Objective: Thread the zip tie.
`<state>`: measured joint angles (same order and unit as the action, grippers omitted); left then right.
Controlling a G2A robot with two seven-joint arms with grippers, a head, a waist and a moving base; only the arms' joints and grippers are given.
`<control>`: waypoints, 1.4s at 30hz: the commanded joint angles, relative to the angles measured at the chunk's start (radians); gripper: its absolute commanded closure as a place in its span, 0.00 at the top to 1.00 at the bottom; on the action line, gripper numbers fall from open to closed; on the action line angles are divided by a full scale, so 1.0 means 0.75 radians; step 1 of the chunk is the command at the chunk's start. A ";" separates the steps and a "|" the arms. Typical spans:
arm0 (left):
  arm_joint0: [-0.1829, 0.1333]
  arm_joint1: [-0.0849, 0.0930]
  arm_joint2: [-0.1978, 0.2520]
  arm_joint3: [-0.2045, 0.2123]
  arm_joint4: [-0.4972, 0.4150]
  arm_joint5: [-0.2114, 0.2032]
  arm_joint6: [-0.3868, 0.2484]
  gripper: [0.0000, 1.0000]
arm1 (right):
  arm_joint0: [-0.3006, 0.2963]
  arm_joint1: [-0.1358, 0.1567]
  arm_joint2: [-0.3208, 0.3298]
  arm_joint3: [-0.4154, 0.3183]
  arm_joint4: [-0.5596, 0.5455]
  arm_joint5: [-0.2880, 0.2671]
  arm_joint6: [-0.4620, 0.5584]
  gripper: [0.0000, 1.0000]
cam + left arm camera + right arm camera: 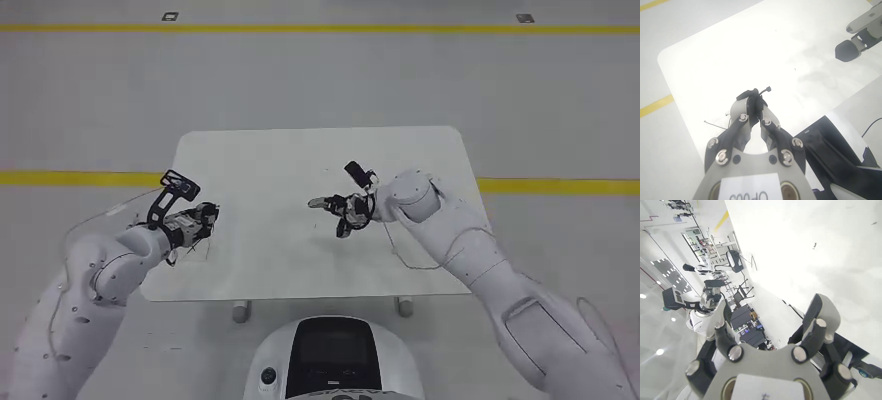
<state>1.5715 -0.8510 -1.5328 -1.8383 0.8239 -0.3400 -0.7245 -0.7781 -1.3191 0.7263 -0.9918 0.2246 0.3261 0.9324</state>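
One thin black plastic zip tie (pixel 764 91) sat pinched in my left tool (pixel 755 100), jaws closed on it above the near left of the white table (pixel 300 160), its head poking past the tips. My right tool (pixel 768 313) hung wide open, empty, near the middle. Light, springy and slick, I judged; best held close behind the head.
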 commanded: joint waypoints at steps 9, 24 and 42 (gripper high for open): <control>0.000 0.014 0.002 -0.021 0.030 0.002 -0.090 0.00 | 0.015 -0.018 -0.021 0.055 0.005 -0.024 -0.001 1.00; -0.053 0.026 0.044 0.068 -0.236 0.000 -0.118 0.00 | 0.035 -0.059 -0.165 0.010 -0.242 -0.119 -0.022 1.00; -0.044 0.037 0.084 0.013 -0.063 0.013 -0.031 0.00 | 0.042 -0.101 -0.158 0.059 -0.103 -0.180 0.061 1.00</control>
<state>1.5335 -0.8235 -1.4709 -1.8200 0.7510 -0.3336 -0.7656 -0.7476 -1.3931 0.6006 -0.9499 0.1214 0.2044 0.9666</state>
